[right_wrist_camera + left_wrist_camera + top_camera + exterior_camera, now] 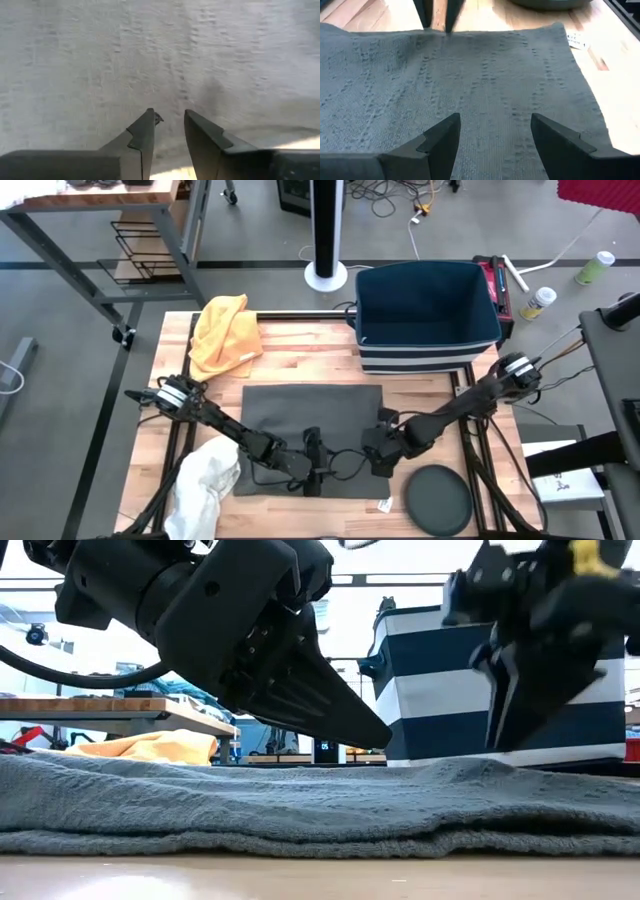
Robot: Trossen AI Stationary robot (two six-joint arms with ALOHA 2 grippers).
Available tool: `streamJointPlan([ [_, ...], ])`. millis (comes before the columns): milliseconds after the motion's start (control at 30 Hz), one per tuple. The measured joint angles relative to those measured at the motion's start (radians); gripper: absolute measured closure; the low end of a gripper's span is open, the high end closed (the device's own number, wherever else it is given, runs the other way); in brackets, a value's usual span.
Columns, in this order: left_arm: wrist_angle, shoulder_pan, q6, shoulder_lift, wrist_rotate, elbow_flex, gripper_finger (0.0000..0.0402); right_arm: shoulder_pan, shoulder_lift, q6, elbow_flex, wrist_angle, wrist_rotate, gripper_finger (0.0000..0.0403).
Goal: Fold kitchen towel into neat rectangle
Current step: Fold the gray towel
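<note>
A grey kitchen towel (310, 430) lies spread flat on the wooden table, with a white label (576, 40) at its near right corner. My left gripper (492, 125) is partly open and slants low over the towel's near middle (312, 465); its fingertip (385, 735) stays just above the cloth. My right gripper (170, 117) points steeply down over the towel's near right part (380, 452). It is open by a narrow gap with nothing between its fingers, and its fingertips (503, 745) are clear of the cloth.
A yellow cloth (225, 330) lies at the far left of the table and a white cloth (205, 480) at the near left. A blue striped bin (425, 315) stands at the far right. A dark round plate (437, 500) sits near the towel's near right corner.
</note>
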Motion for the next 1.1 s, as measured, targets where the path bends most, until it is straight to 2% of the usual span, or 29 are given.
streamJointPlan([
  [133,-0.102,0.000,-0.038,0.000,0.022,0.000,0.0166,-0.007,-0.007,0.028,-0.027,-0.076,0.025,0.0298],
  [300,-0.248,0.000,-0.136,-0.003,0.047,0.002,0.0166,-0.017,0.007,0.012,-0.070,-0.007,0.002,0.0300],
  [567,-0.228,-0.002,-0.129,-0.002,0.050,0.001,0.0166,-0.059,0.010,-0.101,-0.067,0.167,-0.012,0.0289],
  [733,-0.228,-0.002,-0.130,-0.002,0.052,0.001,0.0166,-0.081,-0.002,-0.131,-0.065,0.128,-0.011,0.0293],
  [933,-0.228,-0.003,-0.131,-0.003,0.053,0.000,0.0166,-0.059,-0.022,-0.050,-0.067,-0.062,-0.016,0.0303],
  [1100,-0.228,-0.003,-0.131,-0.004,0.053,0.000,0.0166,-0.016,0.007,-0.033,-0.074,0.020,-0.114,0.0300],
])
